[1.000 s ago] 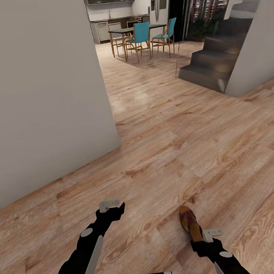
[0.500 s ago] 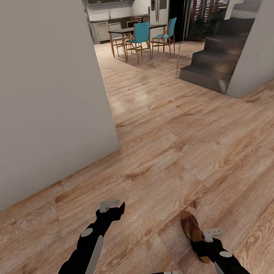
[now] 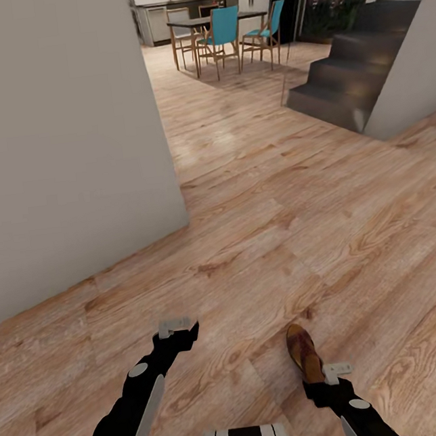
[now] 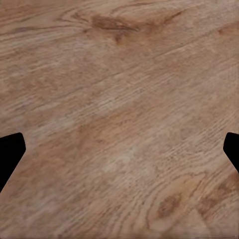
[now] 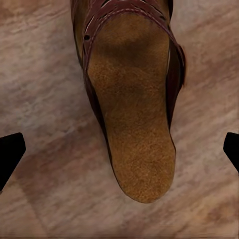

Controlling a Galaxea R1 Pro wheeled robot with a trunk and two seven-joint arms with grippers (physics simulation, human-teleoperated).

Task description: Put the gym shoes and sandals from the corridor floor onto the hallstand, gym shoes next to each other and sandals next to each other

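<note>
One brown leather sandal point(image 3: 303, 352) lies on the wood-plank corridor floor point(image 3: 268, 239), low and right in the head view. My right gripper point(image 3: 319, 388) sits just behind its heel. In the right wrist view the sandal point(image 5: 132, 109) lies toe away between the widely spread black fingertips point(image 5: 10, 149), untouched, with the right gripper point(image 5: 119, 154) open above it. My left gripper point(image 3: 188, 332) hangs open over bare floor, and in the left wrist view the left gripper point(image 4: 119, 152) has planks point(image 4: 119, 99) beneath it. The gym shoes, the other sandal and the hallstand are out of view.
A grey wall point(image 3: 58, 142) fills the left side, with its corner point(image 3: 179, 209) ahead. Dark stairs point(image 3: 345, 86) and a pale wall point(image 3: 411, 65) stand at the right. A dining table with teal chairs point(image 3: 222, 30) stands far ahead.
The whole head view has shifted slightly, so the far room sits higher in the picture. Both arms keep their pose, and the sandal stays by the right gripper.
</note>
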